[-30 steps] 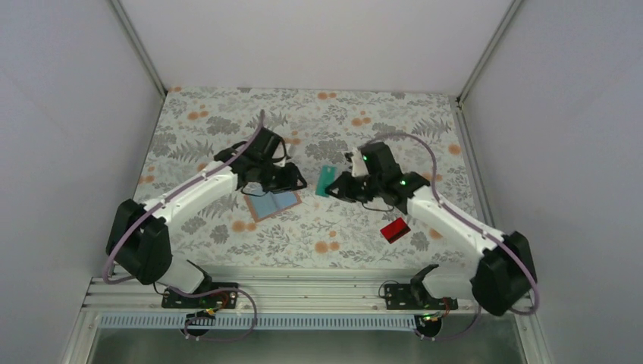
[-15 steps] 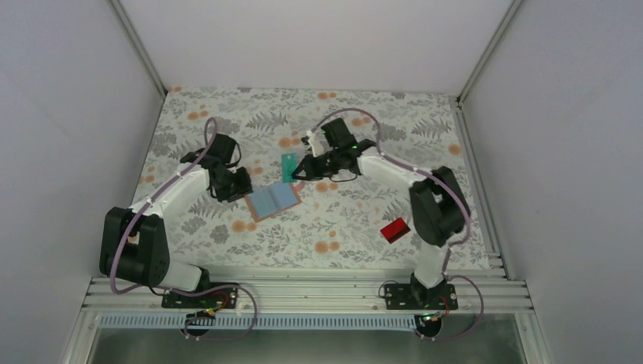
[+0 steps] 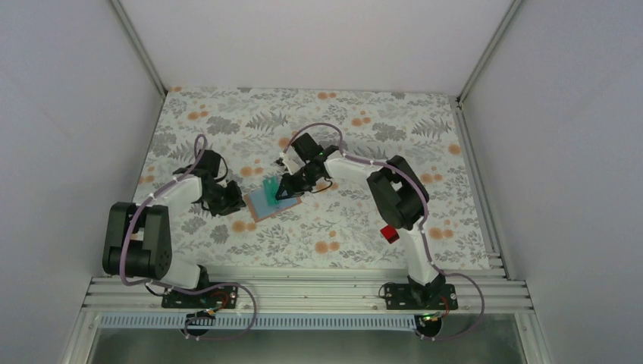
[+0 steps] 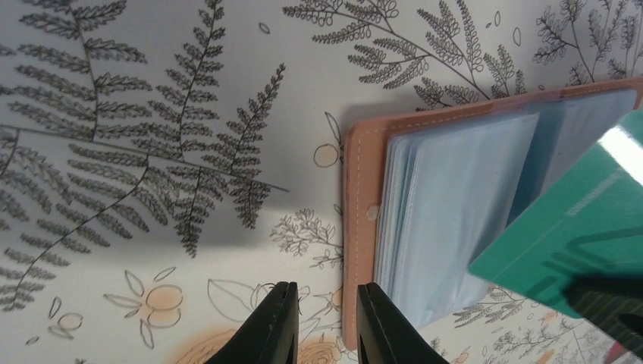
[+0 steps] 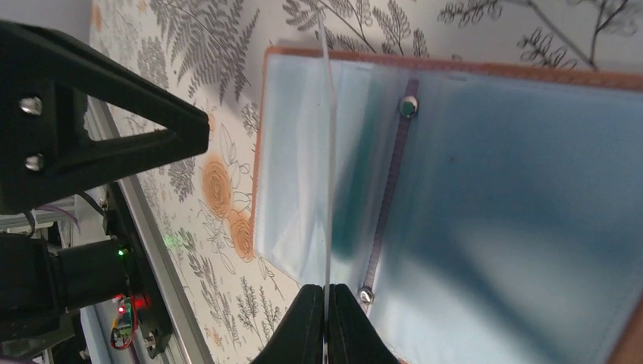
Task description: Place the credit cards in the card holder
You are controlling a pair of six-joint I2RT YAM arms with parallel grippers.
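The card holder [image 3: 259, 206] lies open on the flowered table, tan cover [image 4: 354, 227] down and clear sleeves [image 5: 493, 189] up. My right gripper [image 3: 286, 186] is shut on a teal-green credit card [image 3: 271, 189], held on edge and tilted over the holder's left half. In the right wrist view the card [image 5: 327, 152] shows edge-on above the sleeves, clamped between the fingertips of the right gripper [image 5: 326, 288]. My left gripper [image 3: 227, 201] sits low at the holder's left edge. Its jaws stand narrowly apart [image 4: 327, 287], with the tan edge just beyond the right finger [image 4: 375, 326]. A red card [image 3: 389, 233] lies to the right.
The right arm's elbow [image 3: 394, 193] rises over the red card and hides part of it. White walls close the table on three sides. An aluminium rail [image 3: 303, 292] runs along the near edge, carrying both arm bases.
The right arm has swung left with the teal card, from mid-table to over the open holder. The left gripper has pulled back to the holder's left edge and its jaws have narrowed.
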